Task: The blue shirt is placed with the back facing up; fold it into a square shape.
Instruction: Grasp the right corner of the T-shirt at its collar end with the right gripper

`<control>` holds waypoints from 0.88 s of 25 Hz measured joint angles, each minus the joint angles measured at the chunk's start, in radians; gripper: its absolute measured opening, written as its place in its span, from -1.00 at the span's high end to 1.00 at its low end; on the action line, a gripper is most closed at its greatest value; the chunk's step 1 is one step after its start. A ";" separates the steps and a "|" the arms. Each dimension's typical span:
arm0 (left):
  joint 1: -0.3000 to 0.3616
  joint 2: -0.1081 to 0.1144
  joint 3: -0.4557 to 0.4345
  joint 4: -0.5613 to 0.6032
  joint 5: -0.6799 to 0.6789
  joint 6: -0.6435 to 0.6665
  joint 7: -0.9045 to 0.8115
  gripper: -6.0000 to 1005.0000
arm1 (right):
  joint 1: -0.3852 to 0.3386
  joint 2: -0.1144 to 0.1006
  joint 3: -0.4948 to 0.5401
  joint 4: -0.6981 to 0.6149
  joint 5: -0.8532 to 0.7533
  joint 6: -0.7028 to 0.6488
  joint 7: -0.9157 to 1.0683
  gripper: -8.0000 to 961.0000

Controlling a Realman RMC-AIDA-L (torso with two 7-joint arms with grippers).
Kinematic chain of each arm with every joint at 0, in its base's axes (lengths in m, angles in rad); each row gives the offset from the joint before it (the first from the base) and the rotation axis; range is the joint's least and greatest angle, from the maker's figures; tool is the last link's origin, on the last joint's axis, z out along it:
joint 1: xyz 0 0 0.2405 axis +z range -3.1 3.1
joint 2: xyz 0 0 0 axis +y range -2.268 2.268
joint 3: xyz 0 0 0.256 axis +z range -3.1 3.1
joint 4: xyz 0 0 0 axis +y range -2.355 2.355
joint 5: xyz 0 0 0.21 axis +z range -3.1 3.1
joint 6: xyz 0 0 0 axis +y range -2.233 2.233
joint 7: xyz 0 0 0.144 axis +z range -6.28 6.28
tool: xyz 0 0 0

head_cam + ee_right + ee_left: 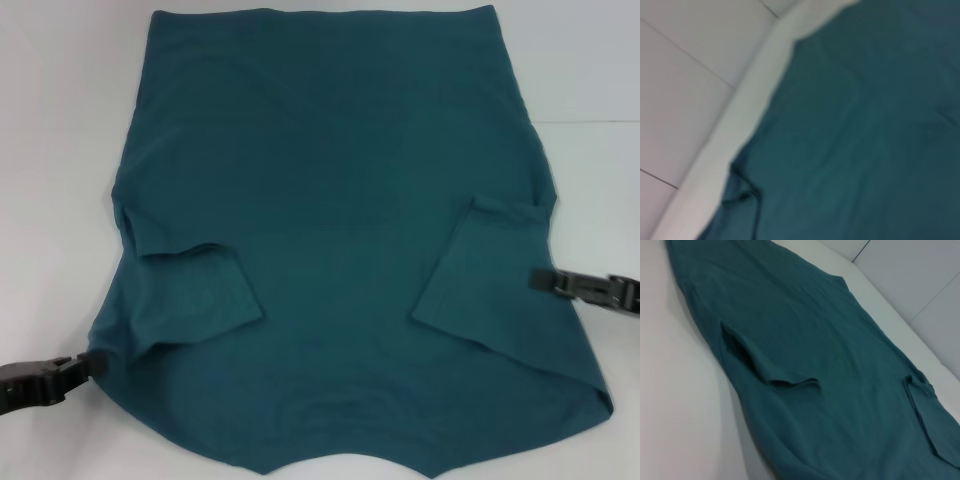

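Note:
The blue shirt lies spread flat on the white table, hem at the far side and neck edge nearest me. Both short sleeves are turned inward onto the body: the left sleeve and the right sleeve. My left gripper is low at the shirt's left edge, its tip touching the cloth near the shoulder. On the opposite side, my right gripper sits right at the cloth's edge beside the folded sleeve. The left wrist view takes in the shirt lengthwise with both folded sleeves. Cloth fills most of the right wrist view.
Bare white tabletop runs along the shirt's left side. The table's edge lies close to the shirt's right side, with tiled floor beyond it. A narrow strip of table shows past the hem.

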 joint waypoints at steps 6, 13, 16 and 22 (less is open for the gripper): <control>-0.013 0.000 0.000 -0.008 -0.005 0.001 0.000 0.96 | -0.049 -0.028 0.003 -0.060 -0.080 -0.037 0.110 -0.79; -0.018 0.000 0.000 -0.010 -0.020 0.002 0.000 0.96 | -0.087 -0.042 0.004 -0.058 -0.093 -0.054 0.130 -0.78; -0.021 0.000 0.000 -0.011 -0.024 0.001 0.000 0.96 | -0.091 -0.043 0.003 -0.060 -0.096 -0.068 0.131 -0.78; -0.023 -0.002 0.000 -0.011 -0.025 0.002 0.000 0.96 | -0.082 -0.043 0.001 -0.056 -0.148 -0.087 0.140 -0.77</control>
